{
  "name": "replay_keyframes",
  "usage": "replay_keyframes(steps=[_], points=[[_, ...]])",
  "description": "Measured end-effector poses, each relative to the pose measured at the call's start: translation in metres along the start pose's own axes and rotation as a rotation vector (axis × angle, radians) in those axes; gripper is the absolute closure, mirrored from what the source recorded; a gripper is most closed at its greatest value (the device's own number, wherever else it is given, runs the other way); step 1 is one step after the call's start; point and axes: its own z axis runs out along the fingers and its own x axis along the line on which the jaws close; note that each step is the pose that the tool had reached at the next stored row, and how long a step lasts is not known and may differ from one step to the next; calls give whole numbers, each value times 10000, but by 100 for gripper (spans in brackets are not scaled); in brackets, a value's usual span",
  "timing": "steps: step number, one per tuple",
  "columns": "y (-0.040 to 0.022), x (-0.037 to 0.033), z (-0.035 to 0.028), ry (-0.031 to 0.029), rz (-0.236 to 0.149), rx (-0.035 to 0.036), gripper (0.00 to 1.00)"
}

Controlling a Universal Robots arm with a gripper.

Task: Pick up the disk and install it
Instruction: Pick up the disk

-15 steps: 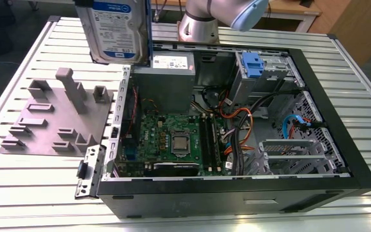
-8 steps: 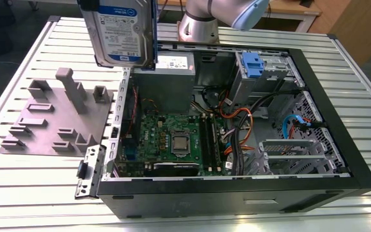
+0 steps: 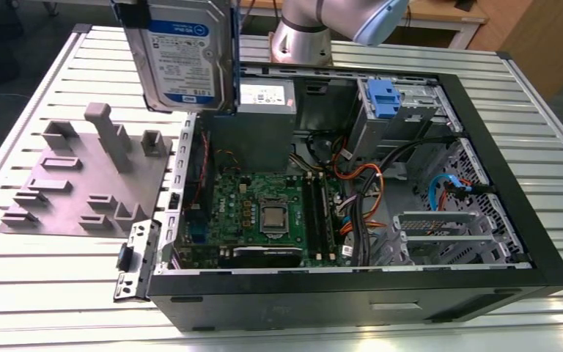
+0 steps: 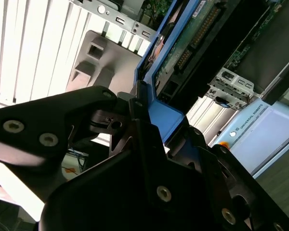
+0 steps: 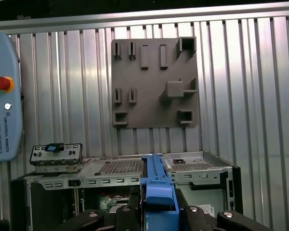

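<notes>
Jaws are closed on the disk, pinching the blue rail at its near end. In the second wrist view the drive runs straight out from them, long axis in line with their reach, circuit-board face showing. In the first wrist view the same rail sits edge-on between the jaws, and the open computer case lies just beyond the disk's far end, with the grey fixture plate further out on the table. In the exterior view the disk hangs upright, label toward the camera. Its free end is over the case wall beside the power supply. The drive cage with its blue latch sits well apart toward the exterior view's right, so I judge that sideways offset from the held end to be what matters for installing.
</notes>
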Motion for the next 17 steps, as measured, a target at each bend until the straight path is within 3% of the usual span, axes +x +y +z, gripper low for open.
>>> replay_keyframes(steps=[5, 17], points=[[-147, 11, 17, 3, -1, -2, 64], [-640, -28, 35, 2, -6, -1, 64]])
